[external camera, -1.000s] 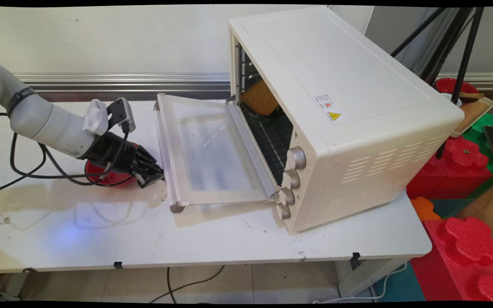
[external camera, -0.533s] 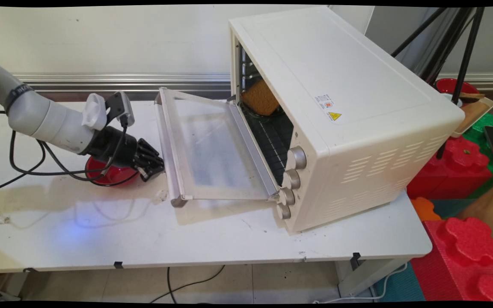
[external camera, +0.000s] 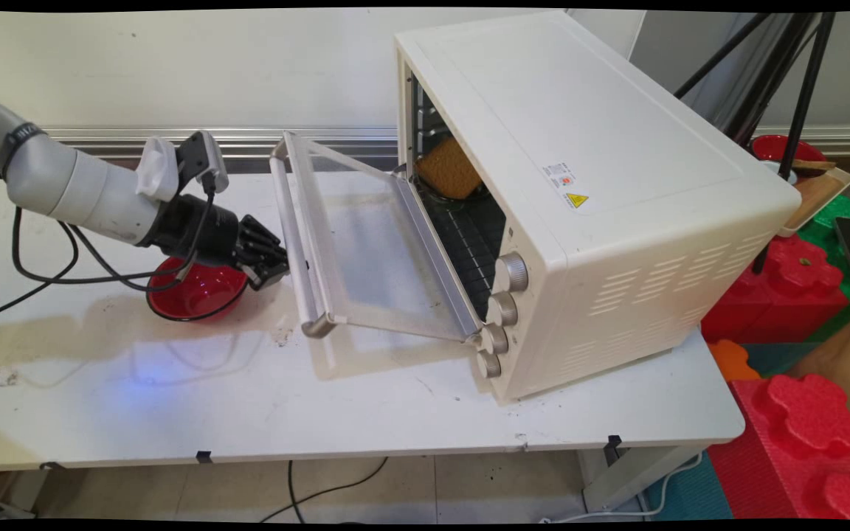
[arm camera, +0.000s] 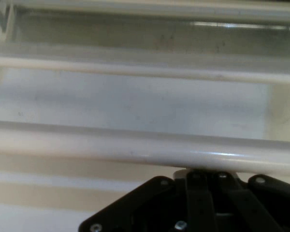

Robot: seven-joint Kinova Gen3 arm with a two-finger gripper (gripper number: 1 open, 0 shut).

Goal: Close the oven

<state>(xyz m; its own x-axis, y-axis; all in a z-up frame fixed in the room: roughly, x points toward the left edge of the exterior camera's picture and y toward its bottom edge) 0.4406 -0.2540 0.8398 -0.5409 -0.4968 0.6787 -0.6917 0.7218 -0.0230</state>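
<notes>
Oven door of glass and cream metal [external camera: 366, 251], hinged low on the large cream toaster oven [external camera: 580, 192] at centre frame, stands partly lowered. Its silver bar handle [external camera: 296, 236] runs top to bottom in the main view, immediately right of the black two-finger gripper [external camera: 271, 267], which touches it from below. The fingers are closed. Arm reaches in low from left, over a red bowl [external camera: 196, 291]. Brown toast slice [external camera: 448, 169] sits inside.

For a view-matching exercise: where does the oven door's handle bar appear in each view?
Main view: the handle bar runs steeply along the raised door's left edge, against the gripper.
Hand view: handle bar spans the frame horizontally, just above the gripper's linkage.
Shared landmark: the door's glass pane.
</notes>
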